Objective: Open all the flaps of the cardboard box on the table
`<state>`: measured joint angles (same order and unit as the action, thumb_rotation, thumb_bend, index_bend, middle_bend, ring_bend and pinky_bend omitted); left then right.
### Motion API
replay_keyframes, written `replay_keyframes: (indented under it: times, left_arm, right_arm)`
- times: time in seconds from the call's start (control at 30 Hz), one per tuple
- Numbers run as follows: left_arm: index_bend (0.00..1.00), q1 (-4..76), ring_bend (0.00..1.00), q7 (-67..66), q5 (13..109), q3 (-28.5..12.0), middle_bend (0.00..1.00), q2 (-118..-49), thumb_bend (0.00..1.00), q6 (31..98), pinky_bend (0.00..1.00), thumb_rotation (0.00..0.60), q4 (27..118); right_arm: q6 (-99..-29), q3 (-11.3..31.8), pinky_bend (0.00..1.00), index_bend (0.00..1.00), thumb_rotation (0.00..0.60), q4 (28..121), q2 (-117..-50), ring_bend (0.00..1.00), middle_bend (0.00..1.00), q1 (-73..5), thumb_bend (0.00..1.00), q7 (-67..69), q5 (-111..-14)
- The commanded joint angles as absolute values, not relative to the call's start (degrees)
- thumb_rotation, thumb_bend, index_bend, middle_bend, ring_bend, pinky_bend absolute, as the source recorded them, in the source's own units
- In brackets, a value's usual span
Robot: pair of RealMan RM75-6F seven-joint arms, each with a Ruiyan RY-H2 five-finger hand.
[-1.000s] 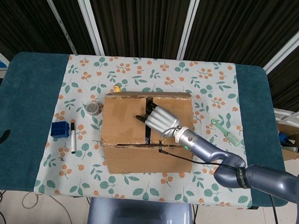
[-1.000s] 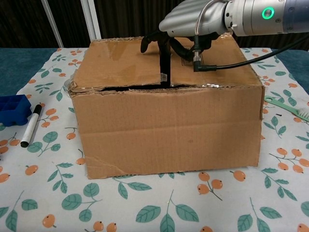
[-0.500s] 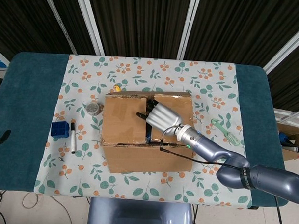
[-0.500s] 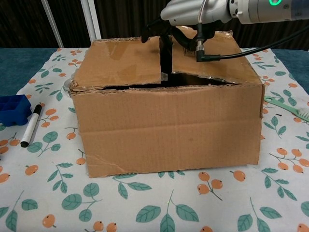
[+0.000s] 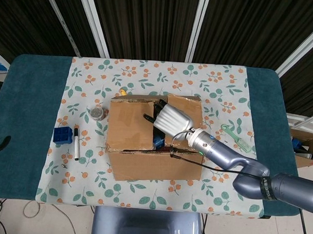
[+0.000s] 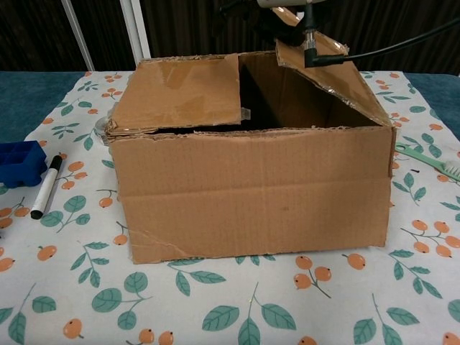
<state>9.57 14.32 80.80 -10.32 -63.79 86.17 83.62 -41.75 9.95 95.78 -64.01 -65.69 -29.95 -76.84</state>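
Observation:
The cardboard box stands mid-table on the flowered cloth, its front wall facing the chest view. The left top flap lies flat and closed. My right hand hooks its fingers under the inner edge of the right top flap and holds it tilted up, so the box's dark inside shows. Something blue lies inside the box. My left hand shows only at the left edge of the head view.
Left of the box lie a blue block, a black-and-white marker and a small round jar. A green brush lies to the right. A yellow object sits behind the box.
My right hand has risen, lifting the right flap from nearly flat to a steep tilt. The gap between the flaps has widened. The left flap has not moved.

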Motion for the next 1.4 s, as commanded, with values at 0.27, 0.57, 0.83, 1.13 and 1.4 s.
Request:
replay_keyframes:
  times: [0.27, 0.57, 0.83, 1.13, 1.4]
  left_arm:
    - [0.09, 9.6, 0.0, 14.3, 80.8, -10.3, 0.0, -63.6, 0.22, 86.0, 0.0, 0.6, 83.8]
    - [0.09, 9.6, 0.0, 14.0, 80.7, -10.3, 0.0, -63.6, 0.22, 85.9, 0.0, 0.6, 83.8]
    - [0.09, 9.6, 0.0, 12.6, 81.7, -9.9, 0.0, -63.8, 0.22, 86.5, 0.0, 0.6, 84.5]
    - [0.09, 9.3, 0.0, 12.5, 81.8, -10.2, 0.0, -64.6, 0.22, 88.1, 0.0, 0.6, 84.2]
    - [0.09, 9.0, 0.0, 11.3, 81.5, -10.7, 0.0, -65.3, 0.22, 89.3, 0.0, 0.6, 84.1]
  right_arm:
    - [-40.8, 10.5, 0.24, 0.17, 0.6, 99.4, -59.5, 0.23, 0.59, -66.0, 1.0, -33.1, -75.1]
    - [-38.6, 10.1, 0.24, 0.17, 0.6, 100.8, -55.6, 0.23, 0.59, -65.9, 1.0, -33.8, -72.6]
    - [-37.9, 10.1, 0.24, 0.17, 0.578, 102.1, -52.5, 0.23, 0.5, -64.8, 1.0, -30.8, -71.2]
    - [-39.1, 10.9, 0.24, 0.17, 0.289, 102.7, -51.3, 0.23, 0.49, -63.4, 0.8, -27.5, -70.3]
    - [-39.0, 11.2, 0.24, 0.17, 0.136, 103.0, -50.5, 0.23, 0.48, -63.3, 0.63, -27.5, -67.0]
